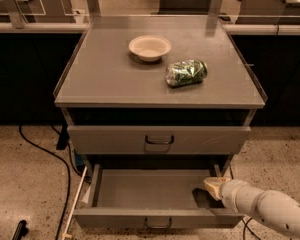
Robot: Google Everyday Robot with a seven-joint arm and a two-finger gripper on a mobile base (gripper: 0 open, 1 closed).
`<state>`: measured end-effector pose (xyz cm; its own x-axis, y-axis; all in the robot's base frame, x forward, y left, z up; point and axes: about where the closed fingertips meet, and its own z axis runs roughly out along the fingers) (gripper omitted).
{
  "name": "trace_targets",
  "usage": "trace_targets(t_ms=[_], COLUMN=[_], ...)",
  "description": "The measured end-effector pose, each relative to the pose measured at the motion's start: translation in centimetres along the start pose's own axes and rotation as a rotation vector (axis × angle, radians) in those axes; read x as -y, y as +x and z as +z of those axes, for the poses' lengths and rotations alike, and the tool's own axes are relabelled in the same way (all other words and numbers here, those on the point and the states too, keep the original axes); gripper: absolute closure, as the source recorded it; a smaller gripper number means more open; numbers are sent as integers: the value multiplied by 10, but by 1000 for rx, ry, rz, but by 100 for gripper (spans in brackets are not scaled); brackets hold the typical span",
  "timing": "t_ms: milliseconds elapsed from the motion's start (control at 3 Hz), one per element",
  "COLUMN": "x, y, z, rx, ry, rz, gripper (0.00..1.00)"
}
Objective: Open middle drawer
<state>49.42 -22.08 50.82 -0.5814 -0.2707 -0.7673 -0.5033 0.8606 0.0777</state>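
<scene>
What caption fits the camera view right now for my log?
Middle drawer stands open, gripper above its right edge; white bowl and green can on the cabinet top.

Speckled floor (25,194) (terrazzo-like), dark flanking cabinets (20,74)

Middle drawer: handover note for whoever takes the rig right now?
The gripper is low on the right, with its tip above the middle drawer near the right front corner.
The middle drawer is pulled well out, and its handle is free.
Done: the drawer looks open.
Left: probably only to move the arm away without snagging the drawer wall.
The bowl and green can lie on the cabinet top.
</scene>
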Motion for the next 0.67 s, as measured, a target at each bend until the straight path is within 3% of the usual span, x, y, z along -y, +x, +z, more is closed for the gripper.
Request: trace_targets(t_ms=[667], x=[0], y=[-4], z=[-1], rx=[10], ry=[3], rz=[4], gripper=[58])
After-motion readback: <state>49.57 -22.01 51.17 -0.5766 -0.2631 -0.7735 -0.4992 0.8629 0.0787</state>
